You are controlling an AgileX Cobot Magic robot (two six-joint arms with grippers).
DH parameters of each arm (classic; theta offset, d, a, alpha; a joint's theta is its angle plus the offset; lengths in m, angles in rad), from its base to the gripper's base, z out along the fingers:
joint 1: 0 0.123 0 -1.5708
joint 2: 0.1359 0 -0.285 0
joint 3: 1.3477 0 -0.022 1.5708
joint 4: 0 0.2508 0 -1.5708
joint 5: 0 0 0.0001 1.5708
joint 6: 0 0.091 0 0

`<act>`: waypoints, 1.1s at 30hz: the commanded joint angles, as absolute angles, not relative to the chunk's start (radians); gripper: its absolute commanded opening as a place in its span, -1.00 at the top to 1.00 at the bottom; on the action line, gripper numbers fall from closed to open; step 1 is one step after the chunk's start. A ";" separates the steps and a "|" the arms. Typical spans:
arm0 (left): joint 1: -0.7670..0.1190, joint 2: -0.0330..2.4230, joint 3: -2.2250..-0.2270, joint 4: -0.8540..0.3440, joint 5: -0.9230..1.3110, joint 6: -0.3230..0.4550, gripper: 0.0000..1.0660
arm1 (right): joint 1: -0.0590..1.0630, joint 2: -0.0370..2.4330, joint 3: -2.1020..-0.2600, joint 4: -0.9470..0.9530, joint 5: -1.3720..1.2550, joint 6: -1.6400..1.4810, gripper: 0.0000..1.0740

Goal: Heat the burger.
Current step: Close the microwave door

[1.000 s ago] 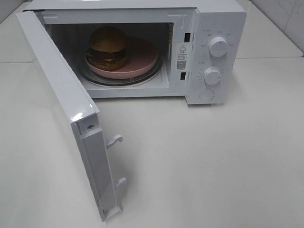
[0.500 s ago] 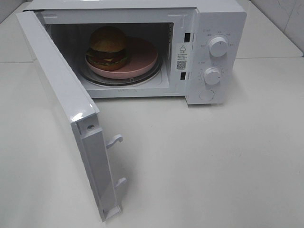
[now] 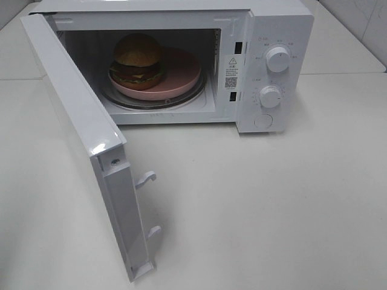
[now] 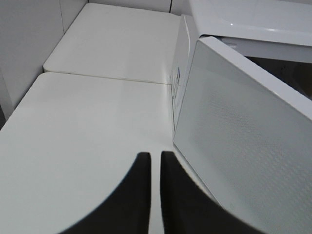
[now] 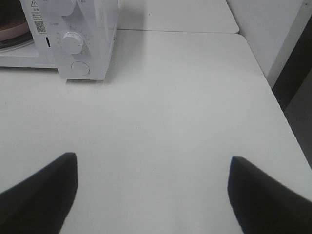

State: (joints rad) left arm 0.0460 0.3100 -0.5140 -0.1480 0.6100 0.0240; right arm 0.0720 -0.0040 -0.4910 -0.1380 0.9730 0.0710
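The burger is seated at nine o'clock on the plate in the microwave. The left claw is pinched narrow, the right claw held wide, both empty.

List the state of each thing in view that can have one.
White microwave: door swung wide open.
Pink round plate: on the glass turntable inside.
Round burger with golden-brown bun: on that plate, inside.
Left hand: shut, empty.
Right hand: open, empty.

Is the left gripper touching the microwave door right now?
Cannot tell. In the left wrist view the shut left gripper overlaps the lower edge of the microwave door; neither contact nor gap shows.
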 commanded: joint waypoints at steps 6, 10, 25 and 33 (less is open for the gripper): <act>0.049 0.367 -0.369 -0.149 0.225 0.027 1.00 | 0.067 -0.039 -0.490 -0.136 0.962 0.057 -0.42; 0.049 0.452 -0.302 -0.151 0.030 0.026 1.00 | 0.067 -0.039 -0.490 -0.136 0.962 0.057 -0.42; 0.049 0.803 -0.232 -0.051 -0.443 -0.015 1.00 | 0.067 -0.039 -0.490 -0.136 0.962 0.057 -0.42; 0.049 1.032 -0.232 0.145 -0.640 -0.166 1.00 | 0.067 -0.039 -0.490 -0.136 0.962 0.057 -0.42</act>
